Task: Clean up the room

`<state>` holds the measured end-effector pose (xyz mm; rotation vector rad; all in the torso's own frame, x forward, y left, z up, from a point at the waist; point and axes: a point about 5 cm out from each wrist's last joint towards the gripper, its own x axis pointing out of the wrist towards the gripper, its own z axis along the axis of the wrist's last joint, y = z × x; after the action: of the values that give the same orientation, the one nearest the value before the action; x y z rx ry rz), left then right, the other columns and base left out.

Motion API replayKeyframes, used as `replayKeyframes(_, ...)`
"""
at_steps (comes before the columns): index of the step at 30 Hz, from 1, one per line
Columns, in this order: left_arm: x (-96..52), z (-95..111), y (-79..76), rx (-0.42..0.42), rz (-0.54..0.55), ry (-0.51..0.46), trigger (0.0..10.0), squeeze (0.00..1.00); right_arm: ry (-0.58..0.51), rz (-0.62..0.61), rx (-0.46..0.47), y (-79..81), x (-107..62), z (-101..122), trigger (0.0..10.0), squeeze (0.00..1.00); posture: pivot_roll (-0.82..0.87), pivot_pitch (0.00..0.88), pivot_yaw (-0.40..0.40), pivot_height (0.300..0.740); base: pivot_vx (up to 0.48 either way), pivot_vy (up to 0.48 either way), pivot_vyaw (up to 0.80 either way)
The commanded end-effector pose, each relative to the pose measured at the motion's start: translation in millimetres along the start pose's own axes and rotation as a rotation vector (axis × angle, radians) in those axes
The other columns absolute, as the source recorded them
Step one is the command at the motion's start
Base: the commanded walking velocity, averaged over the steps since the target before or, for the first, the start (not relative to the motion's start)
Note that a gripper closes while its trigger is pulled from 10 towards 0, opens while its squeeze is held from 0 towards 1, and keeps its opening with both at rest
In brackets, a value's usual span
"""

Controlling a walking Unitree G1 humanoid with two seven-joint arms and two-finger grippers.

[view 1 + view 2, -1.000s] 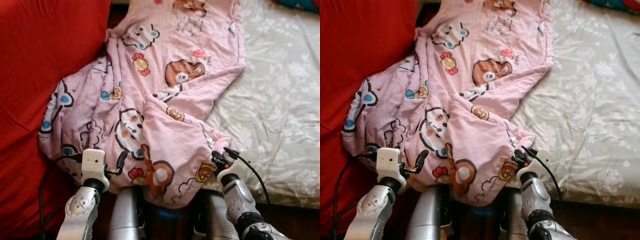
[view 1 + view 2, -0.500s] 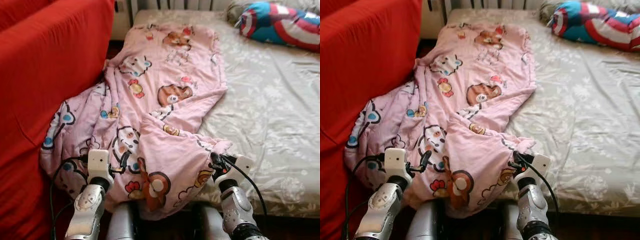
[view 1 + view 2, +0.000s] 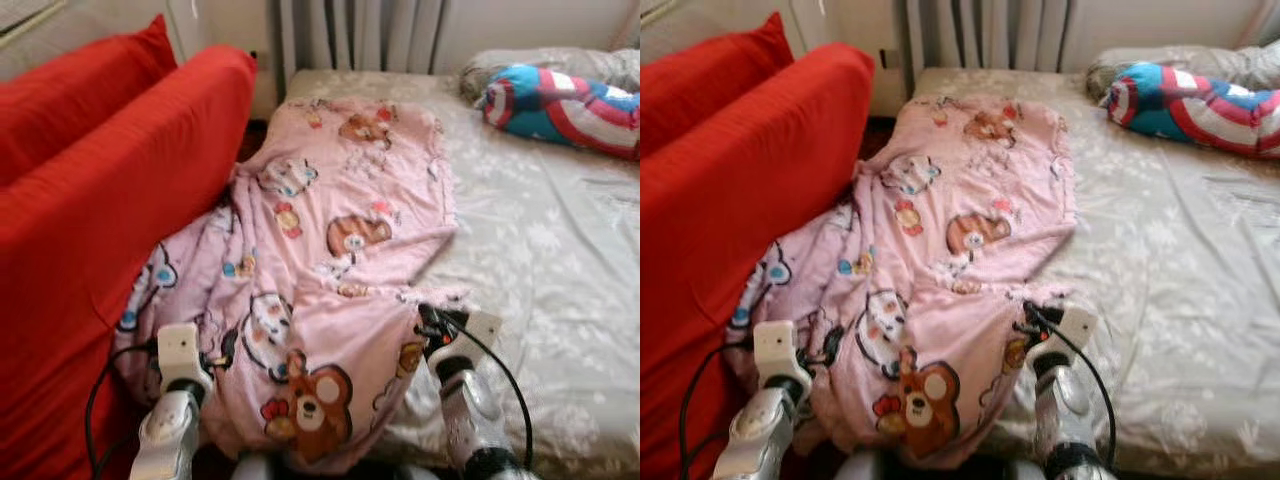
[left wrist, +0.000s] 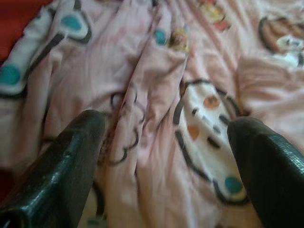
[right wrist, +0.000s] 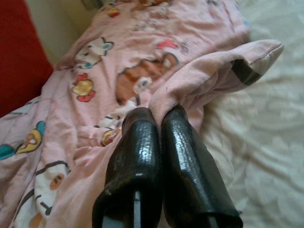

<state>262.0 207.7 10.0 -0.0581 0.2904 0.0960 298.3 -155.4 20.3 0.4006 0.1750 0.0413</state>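
Observation:
A pink blanket point(image 3: 340, 230) printed with cartoon animals lies along the left side of the bed and spills over its near left corner toward the red sofa. My right gripper point(image 5: 159, 116) is shut on a fold of the blanket's near edge, and it sits at the blanket's right front corner point(image 3: 432, 325). My left gripper point(image 4: 166, 126) is open, its two black fingers point(image 4: 71, 156) spread just over the rumpled blanket at its left front part point(image 3: 215, 350).
A red sofa point(image 3: 90, 210) with a red cushion stands close on the left. The bed's pale patterned sheet point(image 3: 560, 290) stretches to the right. A blue, red and white pillow point(image 3: 565, 95) lies at the bed's far right. Curtains and a wall are behind.
The camera has tilted up, bringing the far end of the bed and the pillow into view. Both grippers stay at the blanket's near edge, the right one still shut on it.

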Motion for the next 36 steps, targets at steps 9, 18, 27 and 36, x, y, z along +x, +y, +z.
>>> replayKeyframes(9,-7.7,-42,9.6,0.060,0.007,0.218,10.0,0.00,-0.021,0.004,-0.062,5.4,-2.6,-2,10.0,0.00,0.02,0.000,-0.002,0.728,0.000,0.000,0.00)
replayKeyframes(18,-17.6,-69,14.3,0.038,0.047,0.411,10.0,0.00,-0.027,0.000,-0.092,5.8,-0.6,1,10.0,0.00,0.03,0.015,-0.006,0.728,0.000,0.000,0.00)
replayKeyframes(27,-32.5,-87,19.2,0.066,0.069,0.496,10.0,0.00,-0.037,0.009,-0.096,9.5,1.9,4,10.0,0.00,0.03,0.049,-0.014,0.728,0.000,0.000,0.00)
replayKeyframes(36,-42.0,-96,26.7,0.063,0.107,0.534,10.0,0.00,-0.029,0.059,-0.117,20.5,2.9,1,10.0,0.00,0.03,0.068,-0.014,0.740,0.000,0.000,0.00)
